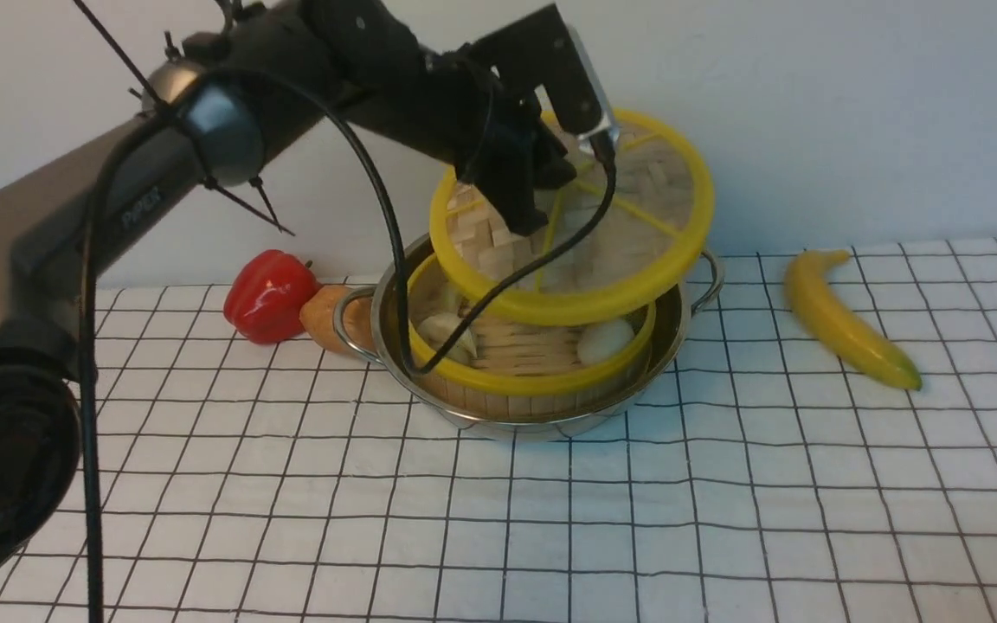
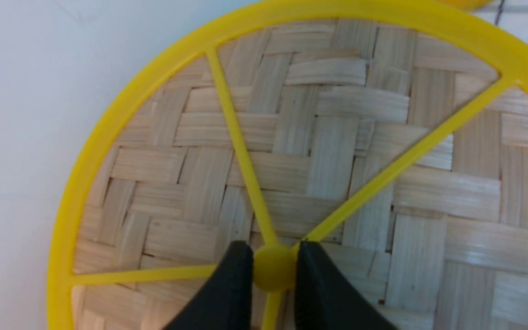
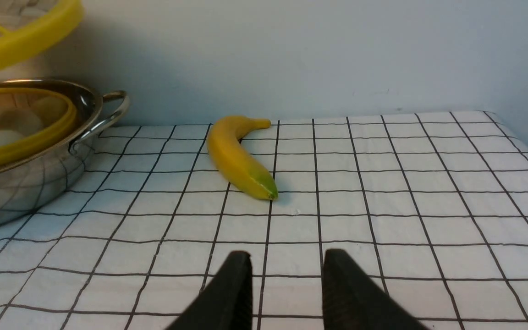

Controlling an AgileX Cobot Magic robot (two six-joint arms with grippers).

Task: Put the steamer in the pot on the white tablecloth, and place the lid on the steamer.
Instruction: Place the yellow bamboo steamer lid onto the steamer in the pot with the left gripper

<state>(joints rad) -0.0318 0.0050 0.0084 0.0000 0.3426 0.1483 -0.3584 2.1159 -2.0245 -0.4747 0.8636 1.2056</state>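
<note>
- Left hand (image 2: 274, 270) pinches the lid (image 1: 628, 216) by its hub, tilted above the steamer (image 1: 533, 346), which sits inside the pot (image 1: 542, 415).
- Level the lid, centre rim over rim, lower gently, then release.
- Right hand (image 3: 282, 275) part-open, holding nothing.

Even, soft light (faint shadows), slight blur, glare on the pot (image 1: 550, 415).

yellow-rimmed woven lid (image 1: 637, 227); black-gridded white tablecloth (image 1: 723, 519); red pepper (image 1: 269, 296).
</note>
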